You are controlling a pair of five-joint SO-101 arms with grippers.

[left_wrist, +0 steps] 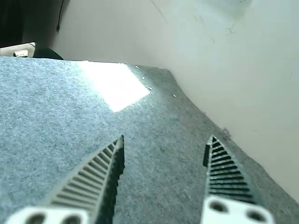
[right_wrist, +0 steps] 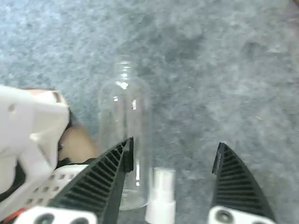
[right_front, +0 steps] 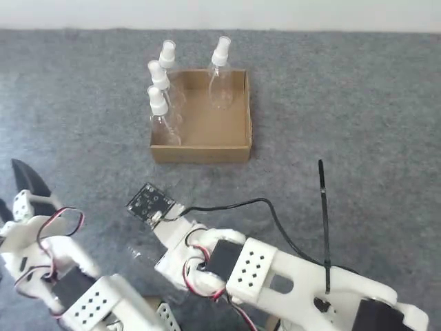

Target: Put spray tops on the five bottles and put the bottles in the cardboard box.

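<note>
No text, label, brand, number or sign can be read. The walls of the cardboard box (right_front: 200,150) show plain brown board. The clear bottles (right_front: 165,125) standing inside the box carry no label that can be made out. The small black circuit board (right_front: 150,201), just in front of the box, bears pale marks too small to read.
</note>
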